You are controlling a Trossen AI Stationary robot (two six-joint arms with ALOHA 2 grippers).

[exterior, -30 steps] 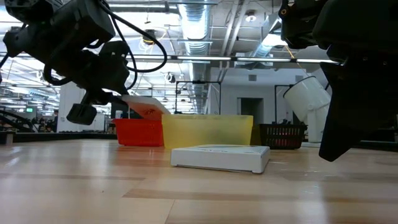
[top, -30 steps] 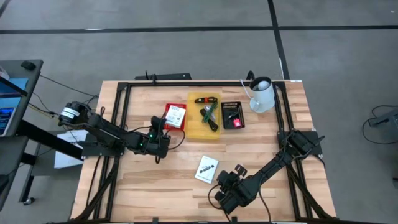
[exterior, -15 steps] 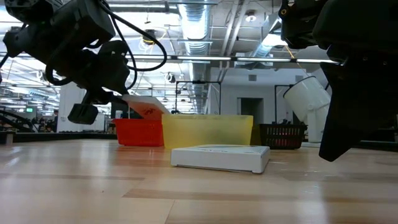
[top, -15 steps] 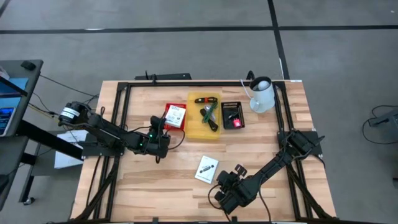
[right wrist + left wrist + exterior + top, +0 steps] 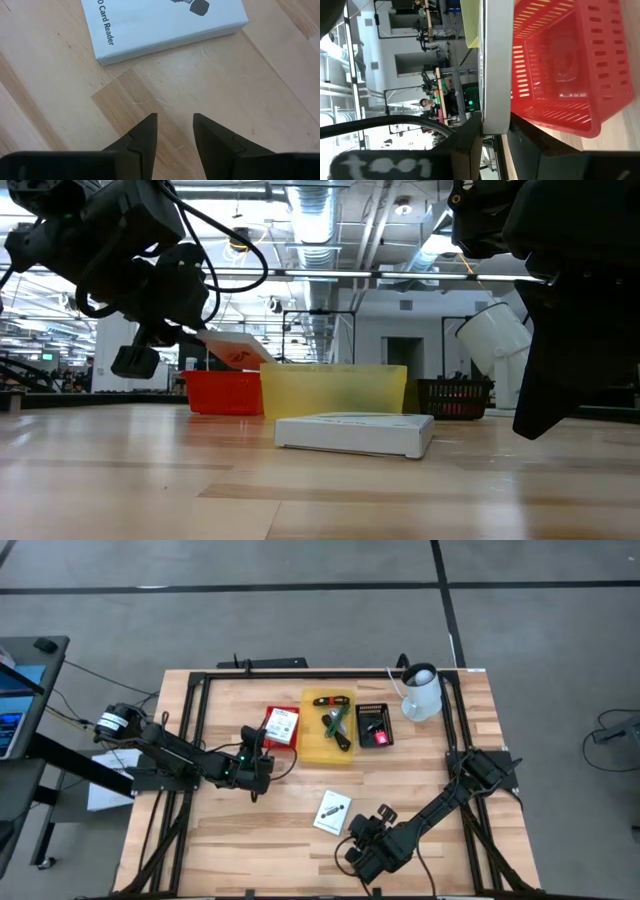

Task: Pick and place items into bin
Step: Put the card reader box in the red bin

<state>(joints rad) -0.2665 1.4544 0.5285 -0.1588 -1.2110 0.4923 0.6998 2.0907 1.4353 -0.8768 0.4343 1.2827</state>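
- The surface point(image 5: 250, 840) looks the same as it did a second ago: nothing on it has shifted, so the task is no further along.
- My left arm point(image 5: 180, 755) reaches in from the side. The left jaws are clamped on a flat packet and hang just over the red basket, almost exactly where they were, so the drop has not come yet.
- My right arm point(image 5: 440, 802) has not moved. The right jaws are apart, empty, low over bare wood just short of the white box.
- The yellow bin point(image 5: 312, 748) sits mid-surface between the two baskets. It already holds green-and-black tools point(image 5: 335, 728).
- A white jug point(image 5: 422, 695) stands at the far right corner, well clear of my work.
- The red basket point(image 5: 560, 65) touches the yellow bin's side. I judge the next move is simply to let go above it.
- The black basket point(image 5: 375, 725) holds a small black block and a pink-red piece point(image 5: 380, 738), both too small to read further.
- The white box point(image 5: 160, 25) lies flat on the wood, untouched. Its print is cut off at the picture's edge.
- The packet point(image 5: 495, 75) shows only edge-on from my wrist, and from above it hides what lies in the red basket.
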